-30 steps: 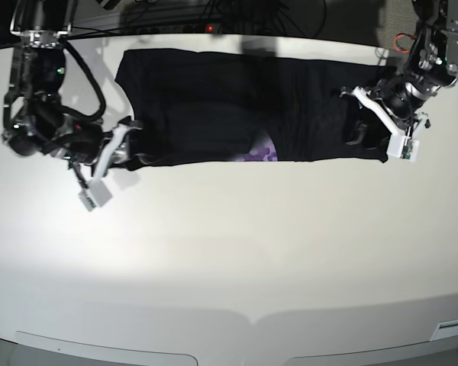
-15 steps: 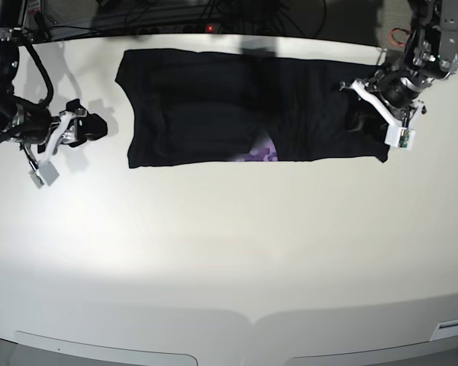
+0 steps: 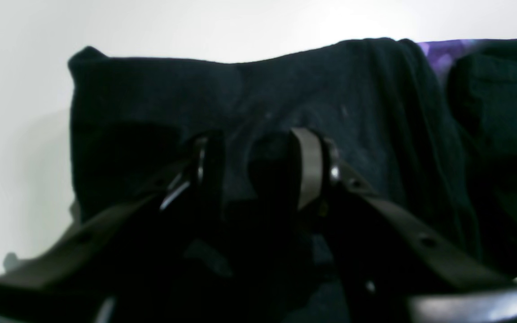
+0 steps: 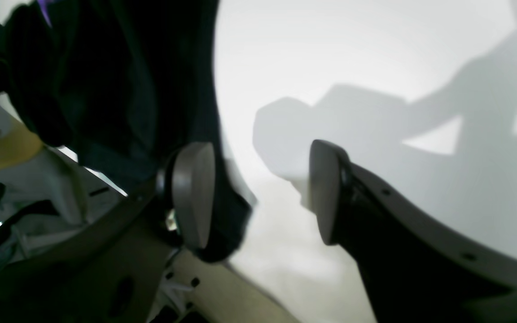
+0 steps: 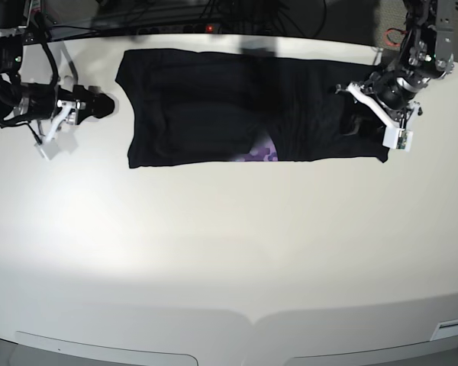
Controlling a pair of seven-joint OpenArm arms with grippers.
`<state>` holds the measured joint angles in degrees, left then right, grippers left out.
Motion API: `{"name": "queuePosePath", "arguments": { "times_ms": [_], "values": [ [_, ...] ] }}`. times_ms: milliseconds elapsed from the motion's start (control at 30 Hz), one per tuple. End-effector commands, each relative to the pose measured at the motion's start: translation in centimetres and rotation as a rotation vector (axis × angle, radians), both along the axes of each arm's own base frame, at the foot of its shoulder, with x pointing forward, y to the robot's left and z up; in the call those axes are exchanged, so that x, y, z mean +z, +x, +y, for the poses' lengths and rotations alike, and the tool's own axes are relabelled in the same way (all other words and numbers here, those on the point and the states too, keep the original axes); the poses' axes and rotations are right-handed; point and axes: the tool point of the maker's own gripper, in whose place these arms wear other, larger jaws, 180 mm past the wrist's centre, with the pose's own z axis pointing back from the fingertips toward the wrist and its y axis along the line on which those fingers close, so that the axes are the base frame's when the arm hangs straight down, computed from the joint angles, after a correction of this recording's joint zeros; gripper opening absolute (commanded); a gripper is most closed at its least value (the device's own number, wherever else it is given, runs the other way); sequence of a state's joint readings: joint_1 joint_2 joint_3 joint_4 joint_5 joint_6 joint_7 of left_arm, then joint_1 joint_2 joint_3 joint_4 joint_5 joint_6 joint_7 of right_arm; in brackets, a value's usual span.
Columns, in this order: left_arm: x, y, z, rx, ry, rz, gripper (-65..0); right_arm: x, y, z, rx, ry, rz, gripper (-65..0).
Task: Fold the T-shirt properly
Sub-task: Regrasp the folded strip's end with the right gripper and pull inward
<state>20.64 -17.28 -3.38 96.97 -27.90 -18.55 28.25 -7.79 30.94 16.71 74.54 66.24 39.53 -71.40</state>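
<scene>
Step in hand: the T-shirt [image 5: 244, 107] lies as a long band, so the likely next fold brings one short end over toward the other; this is a judgement from its shape
Doing it well: the left gripper [image 5: 356, 120] should take both layers at the end edge, not only the top one, lift just enough to clear the cloth beneath, and carry it straight along the band so the long edges stay lined up
Other end: the right gripper [image 5: 99, 105] would do best to pin or take the far end before any pull, or the whole band may slide on the smooth table [image 5: 229, 244]
Left gripper state: over the shirt's end, its jaws parted in the air above the flat black cloth in the left wrist view [image 3: 256, 170]; they do not pinch it
Right gripper state: jaws wide apart and empty [image 4: 258, 193], off the shirt, just beside its edge over bare table
Shirt position: at the far side of the table, flat, stretching between the two arms
Shirt look: black, folded lengthwise into a wide strip, faint creases across it, a small patch of purple print [image 5: 261, 154] showing at the near edge; no orange is visible
</scene>
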Motion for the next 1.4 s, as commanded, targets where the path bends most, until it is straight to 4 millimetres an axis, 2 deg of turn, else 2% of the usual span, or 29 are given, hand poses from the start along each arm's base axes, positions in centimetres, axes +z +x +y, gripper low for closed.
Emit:
{"name": "queuePosePath", "arguments": {
  "times_ms": [0,100,233,433,633,700,800,1000,1200,1367],
  "values": [
    [1.1,0.7,0.2,0.001,-0.007,-0.045,-41.9,0.5,0.5,0.3,0.017,0.006,-0.025,-30.5],
    [1.0,0.7,0.2,0.0,-0.005,-0.04,-41.9,-0.4,0.6,1.8,0.024,0.012,-0.033,-30.5],
    [1.0,0.6,0.2,-0.001,-0.004,-0.037,-41.9,-0.6,1.5,3.2,0.014,0.03,-0.082,-30.5],
    [1.0,0.6,0.2,-0.001,-0.004,-0.037,-41.9,-1.6,0.3,5.6,0.087,0.053,-0.045,-30.5],
    [1.0,0.6,0.2,-0.002,-0.004,-0.037,-41.9,-1.0,0.2,7.8,0.097,0.144,-0.05,-30.5],
    [1.0,0.6,0.2,-0.001,-0.004,-0.037,-41.9,-1.0,0.2,7.8,0.096,0.144,-0.052,-31.0],
    [1.0,0.6,0.2,-0.001,-0.004,-0.037,-41.9,-1.0,0.3,7.8,0.094,0.144,-0.055,-37.6],
    [1.0,0.6,0.2,-0.001,-0.004,-0.037,-42.0,-1.7,0.7,7.0,0.084,0.082,-0.072,-63.7],
    [1.0,0.6,0.2,-0.002,-0.003,-0.036,-42.0,-1.1,2.8,6.1,0.028,0.052,-0.169,-65.0],
    [0.9,0.6,0.2,-0.003,-0.003,-0.032,-42.0,0.7,5.1,3.5,-0.003,0.008,-0.206,-65.0]
  ]
}}
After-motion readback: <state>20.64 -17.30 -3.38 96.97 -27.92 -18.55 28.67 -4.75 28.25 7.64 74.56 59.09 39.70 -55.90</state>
